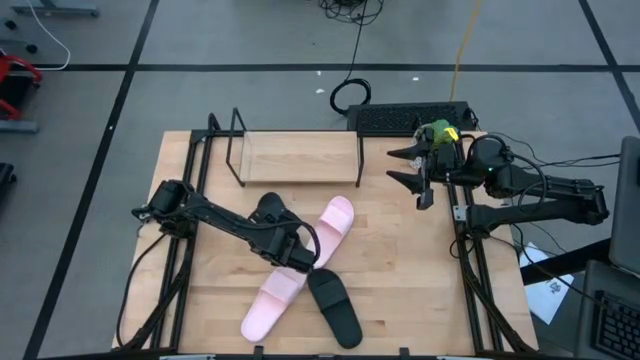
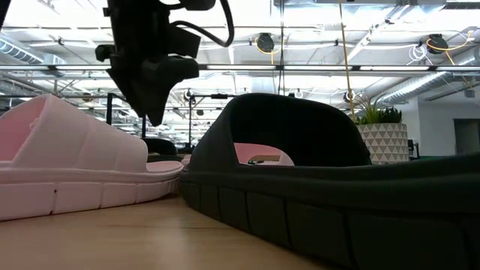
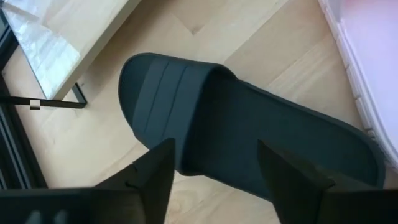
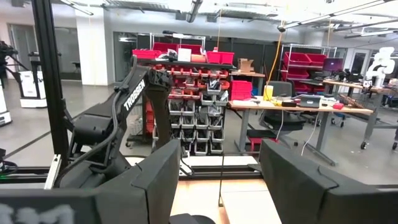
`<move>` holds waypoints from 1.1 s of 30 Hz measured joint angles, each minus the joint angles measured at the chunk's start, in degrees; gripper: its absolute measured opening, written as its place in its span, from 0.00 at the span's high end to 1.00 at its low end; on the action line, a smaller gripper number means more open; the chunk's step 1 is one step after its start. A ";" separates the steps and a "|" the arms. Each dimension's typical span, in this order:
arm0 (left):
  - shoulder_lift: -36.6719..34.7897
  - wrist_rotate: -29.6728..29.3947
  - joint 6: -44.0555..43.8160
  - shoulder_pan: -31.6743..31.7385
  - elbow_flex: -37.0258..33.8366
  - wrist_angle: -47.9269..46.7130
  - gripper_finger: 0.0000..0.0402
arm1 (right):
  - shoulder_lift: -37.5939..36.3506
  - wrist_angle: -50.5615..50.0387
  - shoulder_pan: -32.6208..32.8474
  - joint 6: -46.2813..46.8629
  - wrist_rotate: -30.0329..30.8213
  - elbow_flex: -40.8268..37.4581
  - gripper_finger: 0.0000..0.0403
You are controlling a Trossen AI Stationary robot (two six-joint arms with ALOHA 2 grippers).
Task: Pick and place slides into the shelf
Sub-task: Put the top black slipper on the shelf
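The left gripper (image 1: 300,252) is seen at centre frame in the high view, its fingers (image 3: 152,180) spread apart above a black slide (image 3: 249,140) and grasping nothing. Two pink slides (image 1: 331,229) lie end to end diagonally at lower centre, with a second black slide (image 1: 335,308) just beside them. The shelf (image 1: 298,158) stands bare at upper centre. The right gripper (image 1: 408,167) is held released at upper right, beside a keyboard (image 1: 408,119).
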 joint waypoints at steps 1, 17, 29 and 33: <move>0.00 -0.02 0.13 0.00 0.00 0.10 0.40 | -0.01 0.02 0.02 0.00 0.00 0.00 0.47; 0.00 0.14 4.68 0.07 0.00 0.38 0.19 | -0.01 0.43 0.02 0.02 5.73 0.00 0.47; -0.02 0.01 9.28 0.46 -3.74 2.52 0.31 | 0.00 0.42 0.02 0.00 5.57 0.00 0.47; -0.02 3.29 6.93 0.49 -5.71 2.59 0.31 | -0.01 0.40 0.02 0.00 5.55 0.00 0.47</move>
